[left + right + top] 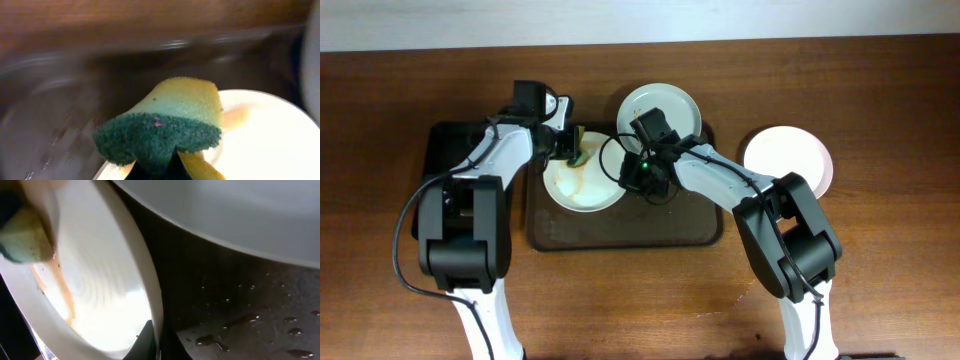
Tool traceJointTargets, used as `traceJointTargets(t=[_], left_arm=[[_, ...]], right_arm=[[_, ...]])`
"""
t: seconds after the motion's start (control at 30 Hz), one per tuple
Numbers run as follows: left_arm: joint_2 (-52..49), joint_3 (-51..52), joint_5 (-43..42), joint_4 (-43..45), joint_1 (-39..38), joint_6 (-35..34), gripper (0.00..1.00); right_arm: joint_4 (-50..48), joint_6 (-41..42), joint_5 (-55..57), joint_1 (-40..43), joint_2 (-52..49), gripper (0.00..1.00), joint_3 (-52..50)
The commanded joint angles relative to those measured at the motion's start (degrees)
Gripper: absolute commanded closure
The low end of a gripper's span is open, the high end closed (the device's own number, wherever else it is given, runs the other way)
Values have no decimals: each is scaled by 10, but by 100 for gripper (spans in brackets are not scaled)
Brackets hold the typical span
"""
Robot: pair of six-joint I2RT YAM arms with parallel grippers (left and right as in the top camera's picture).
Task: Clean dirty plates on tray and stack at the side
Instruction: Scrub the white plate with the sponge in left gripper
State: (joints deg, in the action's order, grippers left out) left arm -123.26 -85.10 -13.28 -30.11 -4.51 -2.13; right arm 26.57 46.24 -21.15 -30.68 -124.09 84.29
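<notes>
A smeared white plate lies on the left of the dark-brown tray. My left gripper is shut on a yellow-green sponge and presses it on the plate's far edge. My right gripper is shut on this plate's right rim. An orange-brown smear runs across the plate. A second white plate sits at the tray's back edge. A third plate rests on the table to the right of the tray.
A smaller black tray lies left of the brown tray, under my left arm. Water drops dot the tray floor. The wooden table surrounds it all.
</notes>
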Motion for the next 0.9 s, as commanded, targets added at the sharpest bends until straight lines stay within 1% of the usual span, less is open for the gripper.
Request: traceJointTargets(t=[0.0,0.03,0.13,0.17,0.2,0.27,0.37,0.47,0.57,0.63,0.73,0.87], left_arm=[[-35,19,211,-91,19,-18,99],[-35,19,217,-131,19,-17,100],[-35,19,204,-204,19,-15,99],[-35,19,177,-224,19,0,99],[-35,19,132,-243,19,32,99],[-35,19,70,-277,19,79,99],[-35,19,13,-335,19,143,99],[-35,19,-46,-364,19,187,99],[-35,19,-110,-345,19,205,100],[-35,19,-167,-297,19,196,100],[-35,19,-176,-211,19,106,100],[-35,19,-171,-98,19,24,99]], right_arm=[[17,-18,-8,-4,-17,96,-5],[17,-18,-8,-4,-17,96,-5],[17,-18,-8,-4,-17,96,-5],[17,-19,-7,-4,-17,96,-5],[17,-18,-7,-4,-17,96,-5],[17,-18,-7,-4,-17,96,-5],[17,-18,-7,-4,-17,96,-5],[17,-18,-7,-4,-17,96,-5],[17,-19,-7,-4,-17,96,-5],[16,-19,-7,-4,-17,96,-5],[16,-21,-7,-4,-17,96,-5],[17,-21,-7,-4,-18,96,-5]])
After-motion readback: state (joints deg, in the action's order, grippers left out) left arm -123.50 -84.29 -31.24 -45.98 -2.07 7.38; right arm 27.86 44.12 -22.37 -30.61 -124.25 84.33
